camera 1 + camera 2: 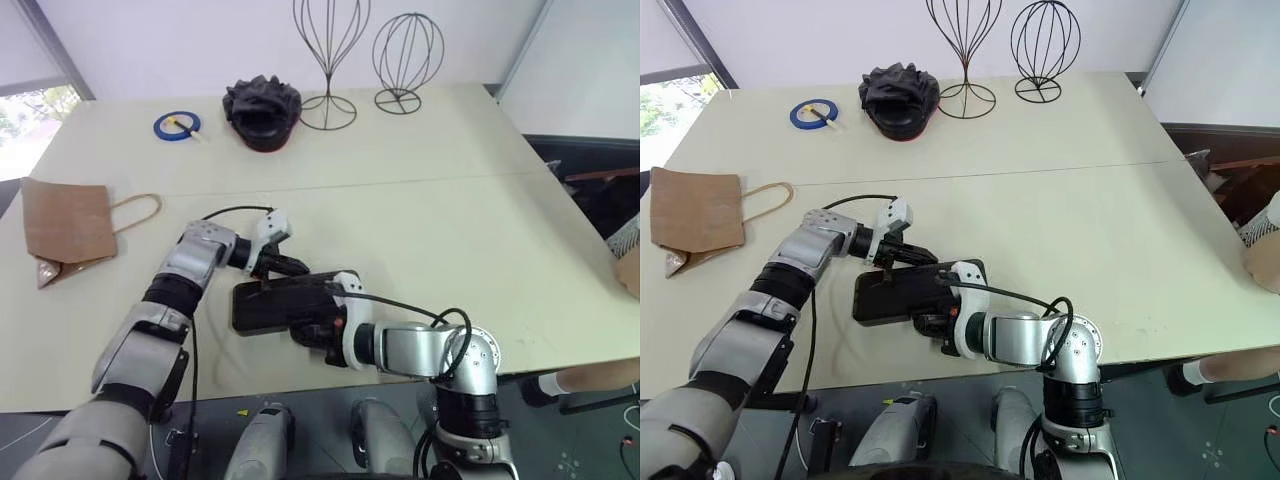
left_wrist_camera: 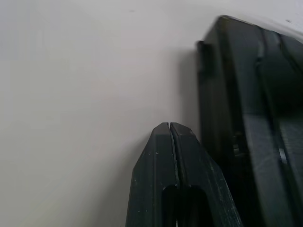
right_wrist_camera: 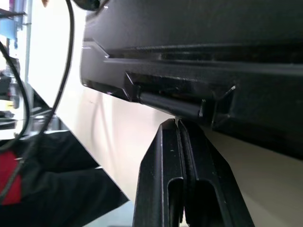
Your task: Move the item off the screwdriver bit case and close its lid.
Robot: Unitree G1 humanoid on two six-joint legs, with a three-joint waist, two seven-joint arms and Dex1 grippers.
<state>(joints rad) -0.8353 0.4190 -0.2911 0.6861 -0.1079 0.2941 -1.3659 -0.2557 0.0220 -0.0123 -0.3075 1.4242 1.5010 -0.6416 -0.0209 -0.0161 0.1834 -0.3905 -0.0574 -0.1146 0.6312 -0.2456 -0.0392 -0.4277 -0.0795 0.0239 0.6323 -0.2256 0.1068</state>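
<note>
Your right tool, clenched empty, noses the latch edge of the flat dark plastic case mid-worktop; your left tool, also clenched, sits just beside its far edge. The lid looks down, so next press it latched. The creased kraft bag lies well apart, far left.

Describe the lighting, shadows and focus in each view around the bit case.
Left eye view: even, soft light; the screwdriver bit case casts only a faint shadow on the table. Left wrist view: the case is soft and out of focus beside the shut left gripper, a dim shadow along its edge. Right wrist view: the case's dark latch side looms fairly sharp over the shut right gripper.
</note>
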